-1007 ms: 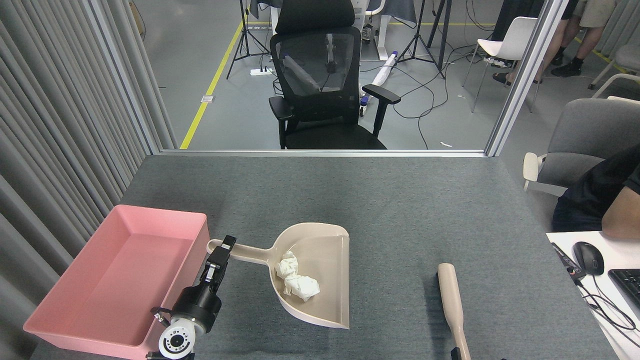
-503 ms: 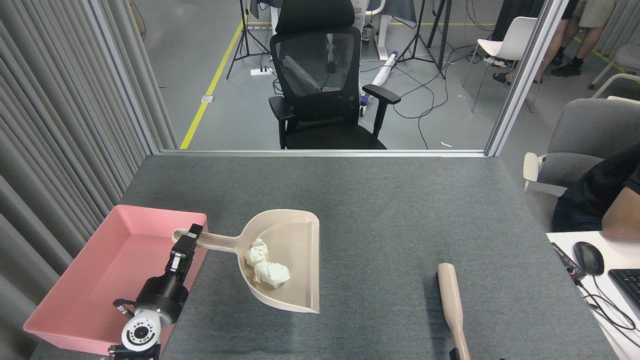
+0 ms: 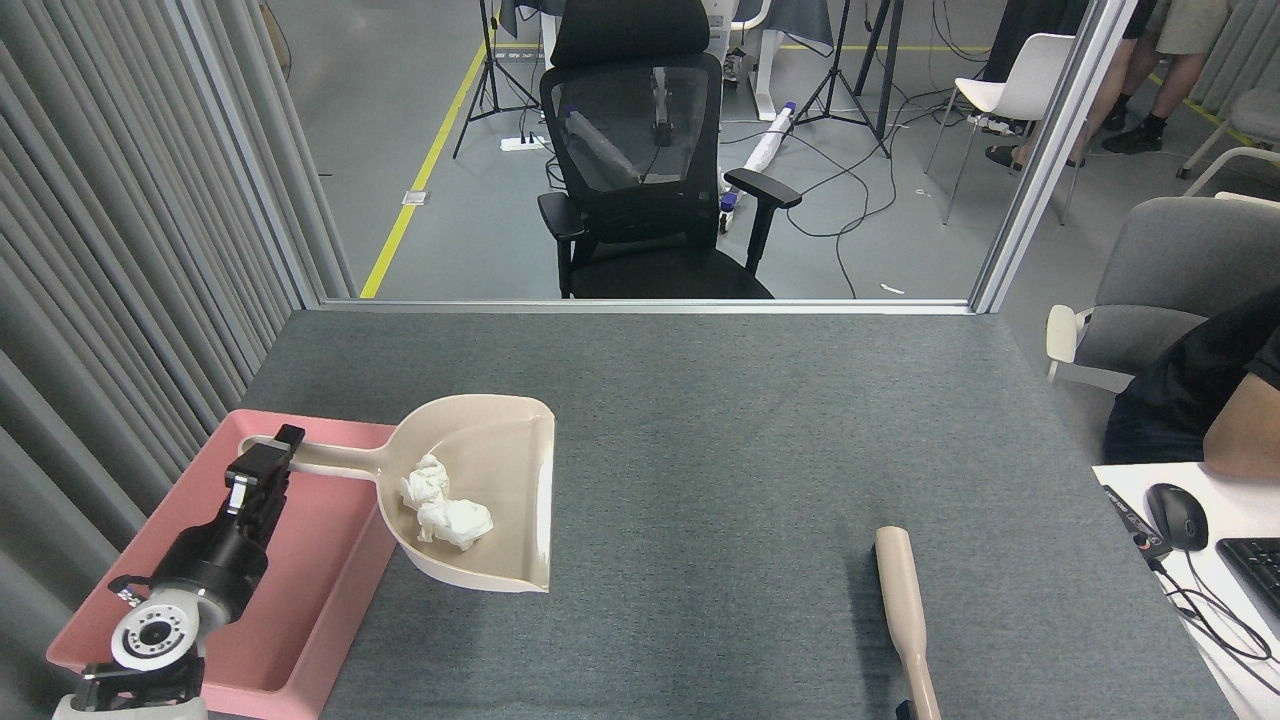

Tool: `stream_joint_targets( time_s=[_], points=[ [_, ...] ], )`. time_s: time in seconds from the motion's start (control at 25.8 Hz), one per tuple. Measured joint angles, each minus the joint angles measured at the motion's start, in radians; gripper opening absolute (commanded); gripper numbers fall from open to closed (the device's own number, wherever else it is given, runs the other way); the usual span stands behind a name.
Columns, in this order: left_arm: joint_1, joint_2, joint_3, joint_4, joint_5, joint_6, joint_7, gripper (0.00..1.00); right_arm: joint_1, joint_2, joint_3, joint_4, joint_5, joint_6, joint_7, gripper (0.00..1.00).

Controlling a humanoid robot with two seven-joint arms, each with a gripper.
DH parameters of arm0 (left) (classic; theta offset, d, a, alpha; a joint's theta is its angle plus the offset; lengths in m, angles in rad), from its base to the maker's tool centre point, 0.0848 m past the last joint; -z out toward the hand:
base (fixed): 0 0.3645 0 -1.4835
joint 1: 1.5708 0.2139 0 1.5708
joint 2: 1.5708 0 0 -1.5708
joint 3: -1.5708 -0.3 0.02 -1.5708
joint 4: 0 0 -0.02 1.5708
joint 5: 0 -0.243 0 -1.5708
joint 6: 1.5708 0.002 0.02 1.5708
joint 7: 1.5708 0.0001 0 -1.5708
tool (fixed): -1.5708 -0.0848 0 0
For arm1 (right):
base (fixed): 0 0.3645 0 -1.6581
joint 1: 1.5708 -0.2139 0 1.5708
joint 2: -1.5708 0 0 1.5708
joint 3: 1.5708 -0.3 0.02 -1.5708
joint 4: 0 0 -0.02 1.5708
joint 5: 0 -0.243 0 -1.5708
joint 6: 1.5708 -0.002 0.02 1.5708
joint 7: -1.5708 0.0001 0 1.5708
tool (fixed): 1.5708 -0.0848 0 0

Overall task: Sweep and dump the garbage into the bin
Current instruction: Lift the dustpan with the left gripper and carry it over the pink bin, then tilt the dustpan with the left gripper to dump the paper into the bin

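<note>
My left gripper [image 3: 268,457] is shut on the end of the beige dustpan's handle, above the pink bin [image 3: 320,610]. The dustpan [image 3: 500,470] is lifted and carried level, its scoop over the bin's right wall and the grey table. Two crumpled white tissue balls, the garbage [image 3: 445,503], lie together inside the scoop near its back wall. The bin sits at the table's near left corner, partly covered by my arm. My right gripper is out of view.
A beige brush handle [image 3: 903,610] lies on the grey table [image 3: 780,420] at the near right, running off the bottom edge. A person's arm [image 3: 1245,415] rests at the far right beside a mouse and keyboard. A black office chair [image 3: 650,170] stands beyond the table's far edge.
My left gripper has carried the dustpan with the garbage leftward and slightly away from me, from beside the bin to partly over it. The brush handle has stayed put.
</note>
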Motion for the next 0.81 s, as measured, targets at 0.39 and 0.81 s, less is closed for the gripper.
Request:
stream_joint_targets(
  time_s=[0.39,0.81],
  points=[
    [-0.084,0.215,0.044,0.177,0.148,0.017,-0.04,0.0,-0.001,0.001,0.001,0.0,0.0,-0.013,0.0,0.99],
    [-0.2,0.321,0.074,0.461,0.166,-0.083,-0.068,0.0,-0.003,0.0,0.002,0.001,0.0,-0.021,-0.001,0.99]
  ],
)
